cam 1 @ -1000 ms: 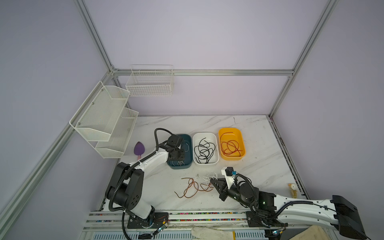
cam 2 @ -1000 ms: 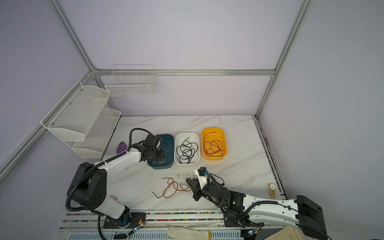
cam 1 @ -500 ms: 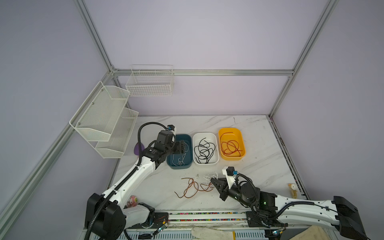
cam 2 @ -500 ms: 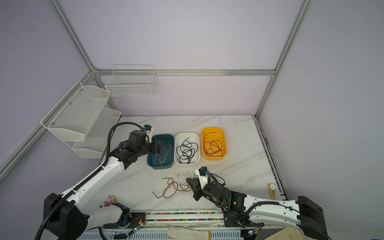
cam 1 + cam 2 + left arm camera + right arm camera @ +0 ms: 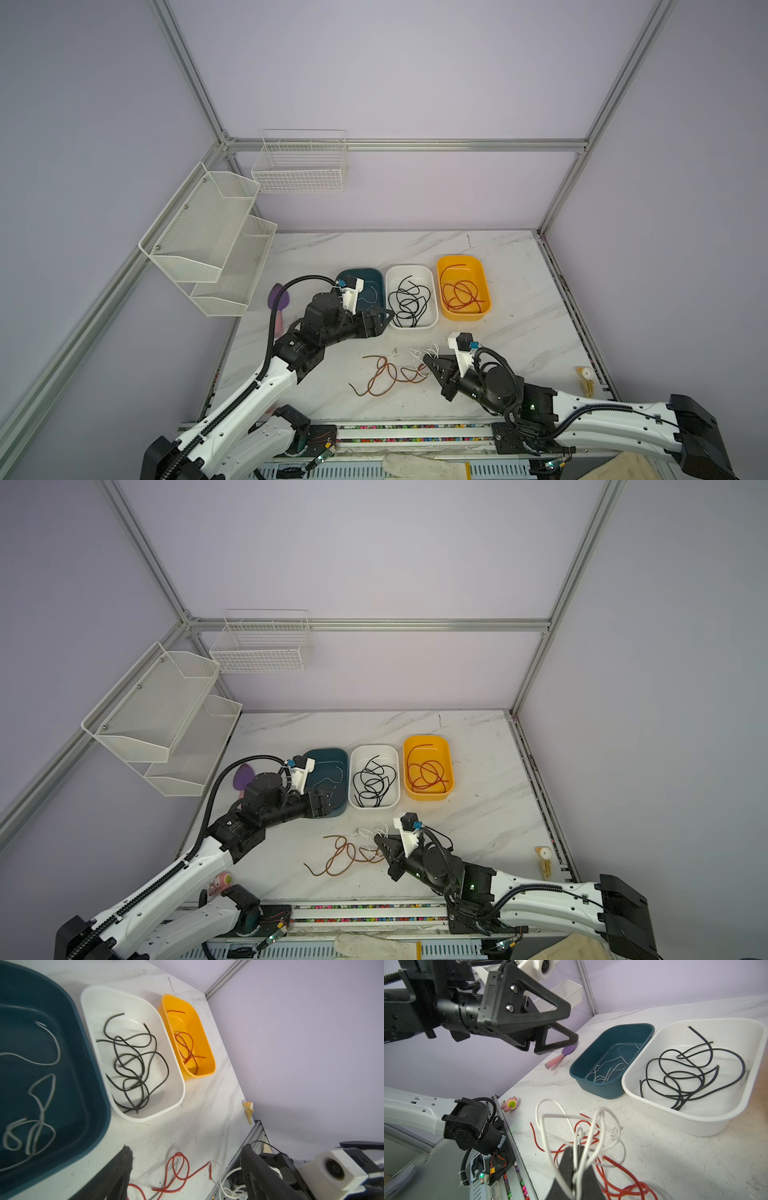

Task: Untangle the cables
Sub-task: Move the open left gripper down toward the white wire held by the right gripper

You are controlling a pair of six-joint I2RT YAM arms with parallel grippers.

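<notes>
1. A marbled white worktop (image 5: 519, 332) sits inside lilac walls (image 5: 415, 83).
2. Right claw (image 5: 576, 1153): pinched narrow on a white cable (image 5: 600, 1110), whose loops stand up out of its tips, off the worktop.
3. Just ahead of and under that claw, a red cable (image 5: 620, 1167) lies in loose curls on the worktop. The white loops cross over it; I cannot tell whether the two are knotted.
4. Left claw (image 5: 187, 1150): jaws wide, nothing between them, hanging above the worktop near the right claw but not touching it.
5. Just beside the left claw sits a blue tub (image 5: 361, 272) holding white strands (image 5: 53, 1084).
6. Ahead of the left claw, just beside the blue tub, a white tub (image 5: 411, 268) holds tangled black cables (image 5: 409, 303).
7. Farthest from the left claw, next to the white tub, a yellow tub (image 5: 459, 258) holds a red coil (image 5: 461, 293).
</notes>
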